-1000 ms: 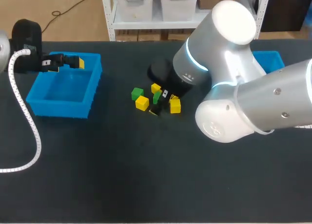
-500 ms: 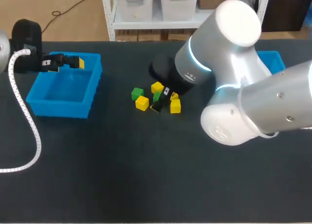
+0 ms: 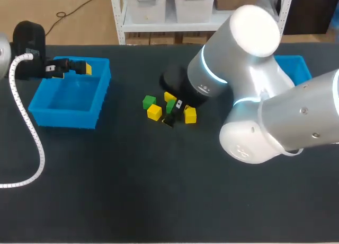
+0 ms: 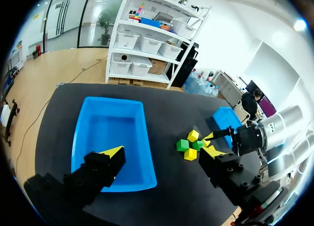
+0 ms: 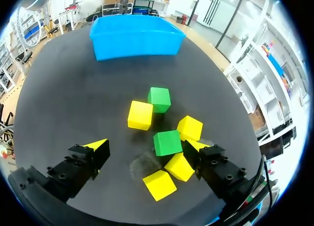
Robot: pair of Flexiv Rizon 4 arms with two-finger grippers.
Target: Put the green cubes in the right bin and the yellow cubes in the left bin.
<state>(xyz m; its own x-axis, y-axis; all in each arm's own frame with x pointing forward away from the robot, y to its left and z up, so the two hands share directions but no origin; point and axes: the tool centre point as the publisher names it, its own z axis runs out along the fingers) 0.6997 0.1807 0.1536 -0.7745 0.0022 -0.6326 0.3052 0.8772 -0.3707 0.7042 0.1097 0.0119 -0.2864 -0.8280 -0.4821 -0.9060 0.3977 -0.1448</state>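
Note:
Two green cubes and several yellow cubes lie in a loose cluster mid-table. My right gripper hangs open just above the cluster, and the nearer green cube lies ahead of the gap between its fingers, close to the finger beside the yellow cubes. In the head view the right gripper partly hides the cluster. My left gripper is open and holds nothing above the far end of the left blue bin. The right blue bin is mostly hidden behind my right arm.
My bulky right arm spans the table's right half. A white corrugated cable from the left arm loops over the table's left side. The left bin looks bare inside.
My right arm's elbow has shifted slightly while its gripper stays over the cube cluster. The left arm and the cubes have not moved.

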